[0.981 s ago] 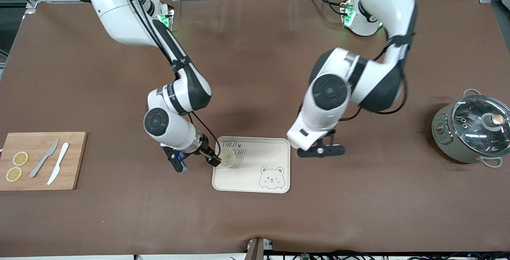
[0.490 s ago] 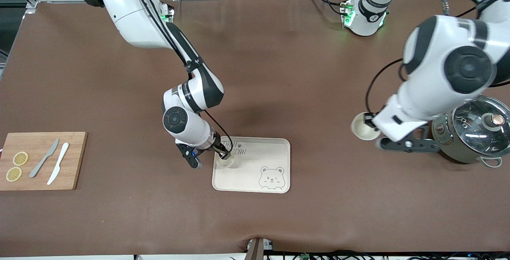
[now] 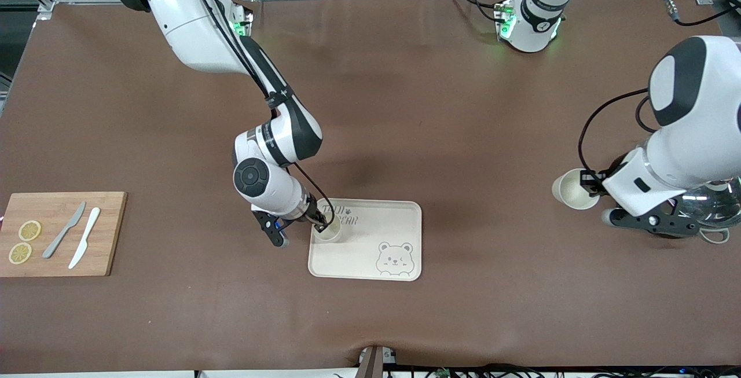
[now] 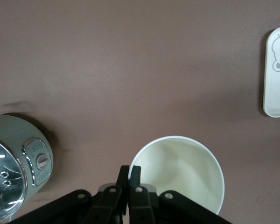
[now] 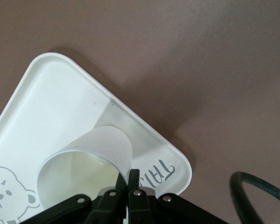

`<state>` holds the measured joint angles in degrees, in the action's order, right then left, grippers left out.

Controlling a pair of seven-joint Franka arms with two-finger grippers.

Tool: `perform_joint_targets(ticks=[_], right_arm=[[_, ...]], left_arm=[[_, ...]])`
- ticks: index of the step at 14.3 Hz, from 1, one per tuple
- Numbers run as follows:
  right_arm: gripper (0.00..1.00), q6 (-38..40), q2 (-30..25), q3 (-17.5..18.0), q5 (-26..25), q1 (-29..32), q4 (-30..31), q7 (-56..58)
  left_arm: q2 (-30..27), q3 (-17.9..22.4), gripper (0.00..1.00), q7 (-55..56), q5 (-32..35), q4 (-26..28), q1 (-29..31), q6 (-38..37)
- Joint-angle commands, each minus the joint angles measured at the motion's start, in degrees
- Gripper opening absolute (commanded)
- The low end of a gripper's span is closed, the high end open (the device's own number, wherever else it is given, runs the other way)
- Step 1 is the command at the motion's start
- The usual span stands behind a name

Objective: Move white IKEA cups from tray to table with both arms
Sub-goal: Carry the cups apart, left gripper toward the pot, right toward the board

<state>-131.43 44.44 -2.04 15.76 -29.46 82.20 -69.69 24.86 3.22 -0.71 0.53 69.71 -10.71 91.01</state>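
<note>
Pinching cup (image 3: 329,228) rims (image 3: 574,189), both tools (image 3: 320,225) (image 3: 588,182).

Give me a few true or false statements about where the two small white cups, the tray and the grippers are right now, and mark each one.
1. The right gripper is shut on the rim of a small off-white cup over the cream rectangular bear-printed tray. True.
2. The left gripper holds nothing. False: it is shut on the rim of the second off-white cup.
3. The second cup is over the tray. False: it is over bare brown table, beside the grey-green lidded pot.
4. A wooden cutting board with two knives and two lemon slices lies toward the right arm's end of the table. True.
5. Both cups stand on the cutting board. False: neither is on it.
</note>
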Motion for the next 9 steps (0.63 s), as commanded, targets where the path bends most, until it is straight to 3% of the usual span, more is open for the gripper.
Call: perform_joint_targets(ticks=[1,9], right_arm=[[0.00,0.38,0.73,0.10,0.32,0.37,-1.69,-0.53],[0.00,2.48,-0.32,0.10,0.23,1.16,-1.78,-0.09]], left_arm=[[-1.04,-0.59,0.00,-1.57,-3.68,2.61,2.35,4.25],[-6.22,-0.59,0.00,-1.57,-7.39,21.23,3.85,28.05]])
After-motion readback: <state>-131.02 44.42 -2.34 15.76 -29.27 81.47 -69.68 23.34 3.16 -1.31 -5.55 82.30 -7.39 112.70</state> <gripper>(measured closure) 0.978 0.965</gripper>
